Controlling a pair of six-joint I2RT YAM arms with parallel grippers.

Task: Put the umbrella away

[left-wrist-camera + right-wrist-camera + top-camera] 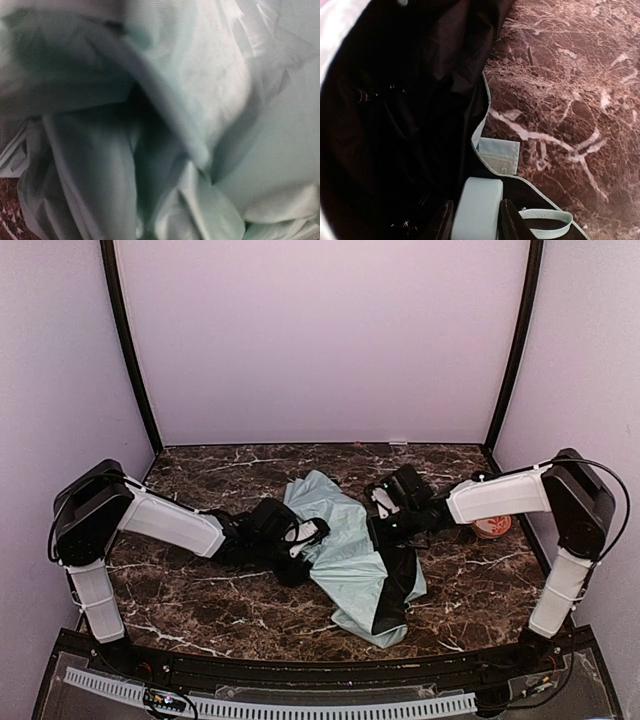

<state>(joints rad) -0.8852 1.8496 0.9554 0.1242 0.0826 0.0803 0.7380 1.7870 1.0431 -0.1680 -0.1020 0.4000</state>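
Umbrella (pixel 345 555) at middle of surface (pixel 190 595), mint canopy loose, black underside showing at right. Right pincer (pixel 476 222) narrow, clamped on mint handle (pixel 479 197); wrist cord (pixel 547 222) beside. Left pincer (pixel 303 536) at canopy's left edge; width cannot tell. Bowl (pixel 492 527) near right edge.

1. My left arm (pixel 170 520) rises from its base at the near left, elbow high, forearm sloping down and inward toward the middle.
2. My left gripper (pixel 303 536) sits low and points right. I cannot see how its jaws stand.
3. My right arm (pixel 500 495) mirrors the left, forearm angled inward and down.
4. My right gripper (pixel 388 525) has its fingers (pixel 510 222) pressed against both sides of the umbrella (pixel 477 202) handle.
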